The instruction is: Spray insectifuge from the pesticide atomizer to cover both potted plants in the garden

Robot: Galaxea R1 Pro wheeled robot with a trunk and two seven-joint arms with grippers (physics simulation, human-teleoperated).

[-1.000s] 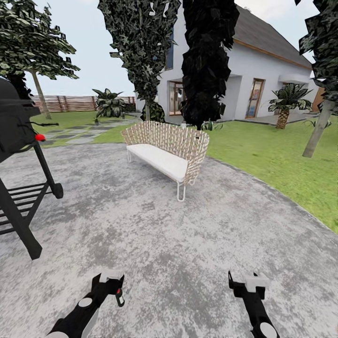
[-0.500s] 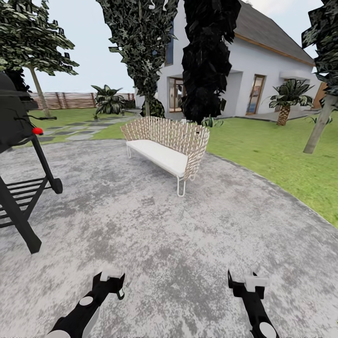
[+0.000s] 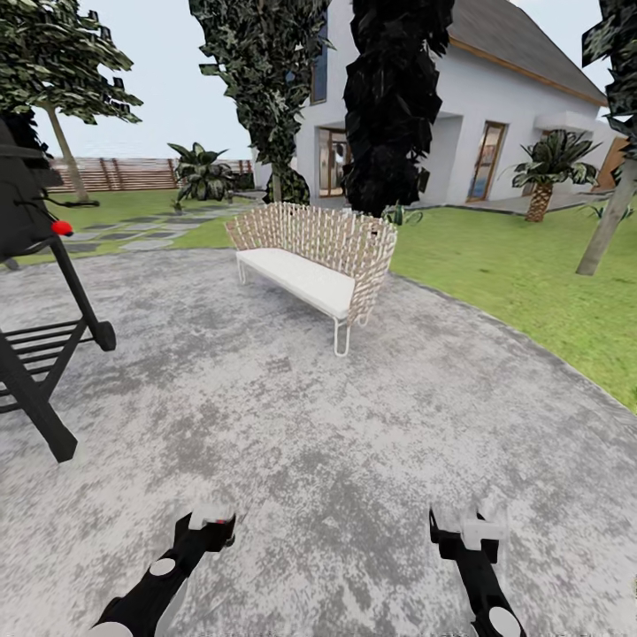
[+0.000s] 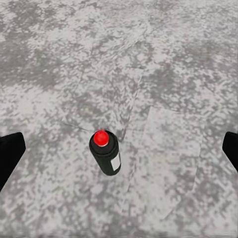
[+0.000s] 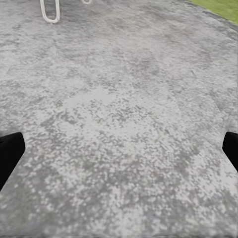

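The pickup step looks unfinished: the pesticide atomizer (image 4: 105, 152), a black bottle with a red cap, sits over the grey paving (image 3: 292, 425) between the left gripper's (image 3: 211, 524) fingers, which are spread wide and touch neither side of it. The right gripper (image 3: 469, 527) is likewise released and empty. Next, the left fingers should probably close on the bottle, then the robot must head past the woven bench (image 3: 310, 265) to the garden (image 3: 504, 283), where no small grey pots can be made out yet
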